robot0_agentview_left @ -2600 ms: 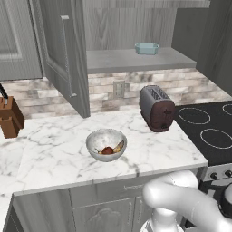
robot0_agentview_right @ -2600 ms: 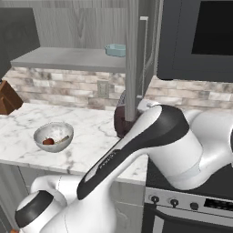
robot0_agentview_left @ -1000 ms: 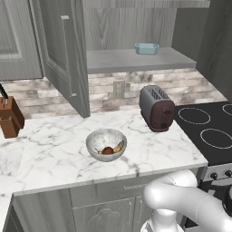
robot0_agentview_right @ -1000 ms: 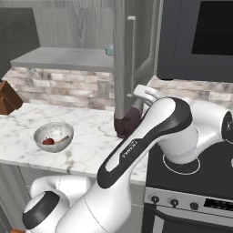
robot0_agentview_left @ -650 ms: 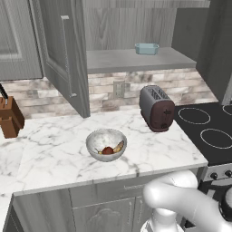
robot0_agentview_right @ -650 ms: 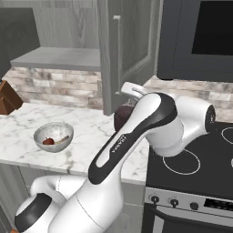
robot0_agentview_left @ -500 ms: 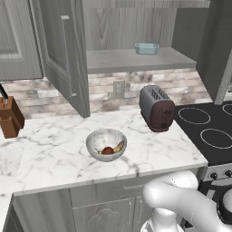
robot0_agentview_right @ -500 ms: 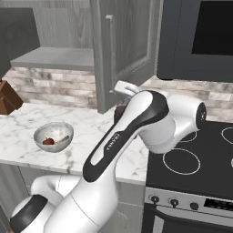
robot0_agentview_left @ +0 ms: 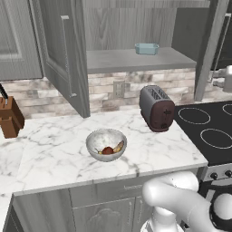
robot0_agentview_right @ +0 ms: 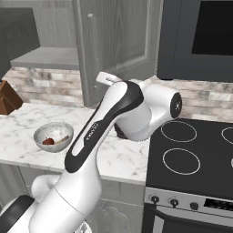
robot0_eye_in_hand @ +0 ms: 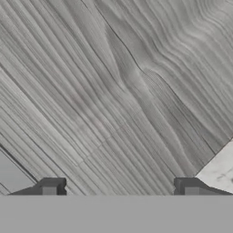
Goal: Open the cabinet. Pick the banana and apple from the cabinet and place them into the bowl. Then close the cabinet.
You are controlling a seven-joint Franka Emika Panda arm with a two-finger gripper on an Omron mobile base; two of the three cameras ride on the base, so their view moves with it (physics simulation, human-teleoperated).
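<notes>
The arm [robot0_agentview_right: 113, 123] is glossy white with rounded, bulbous links, a black band curving along one link, dark round joint caps, and small grey lettering.

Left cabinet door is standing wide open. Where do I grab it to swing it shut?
Probably the slim vertical bar handle on the left door, about mid-height. It stands upright near the door's free edge, so come straight at the panelled face, with the fingers spread sideways across the bar.
</notes>
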